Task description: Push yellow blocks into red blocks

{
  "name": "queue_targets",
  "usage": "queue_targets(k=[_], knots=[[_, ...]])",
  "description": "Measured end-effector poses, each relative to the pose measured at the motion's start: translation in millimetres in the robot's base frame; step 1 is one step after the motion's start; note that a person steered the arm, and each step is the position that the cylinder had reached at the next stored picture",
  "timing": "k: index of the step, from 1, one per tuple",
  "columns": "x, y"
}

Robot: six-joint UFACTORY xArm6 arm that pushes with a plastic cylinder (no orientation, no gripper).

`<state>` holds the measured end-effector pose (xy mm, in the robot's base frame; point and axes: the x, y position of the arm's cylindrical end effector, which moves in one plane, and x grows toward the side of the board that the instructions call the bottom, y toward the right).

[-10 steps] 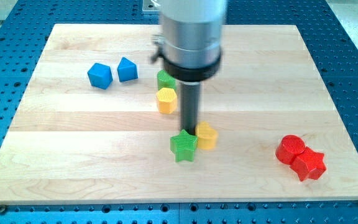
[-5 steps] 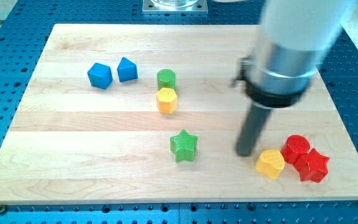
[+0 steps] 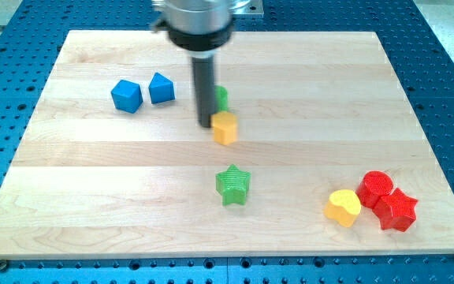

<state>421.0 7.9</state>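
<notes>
My tip (image 3: 206, 124) stands just left of a yellow hexagonal block (image 3: 225, 128), touching or nearly touching it. A second yellow block (image 3: 342, 207), heart-like in shape, rests against the red cylinder (image 3: 375, 187) at the view's lower right. A red star (image 3: 395, 209) sits beside the cylinder, to its lower right. The rod hides most of a green cylinder (image 3: 221, 98) just behind the yellow hexagon.
A green star (image 3: 232, 184) lies below the yellow hexagon, near the board's middle. Two blue blocks, a cube (image 3: 126, 96) and a triangular block (image 3: 161, 87), sit at the upper left. The wooden board (image 3: 69, 197) ends in a blue perforated table on all sides.
My tip pushed one yellow block right against the red cylinder, then swung back up-left to the yellow hexagon, which has shifted slightly right along with the green cylinder.
</notes>
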Motion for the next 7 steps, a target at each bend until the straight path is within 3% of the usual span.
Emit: queue_targets(k=[1, 2, 3, 4, 6, 7], knots=[[23, 121], [26, 100], [2, 39], [43, -14], [106, 111], [94, 66]])
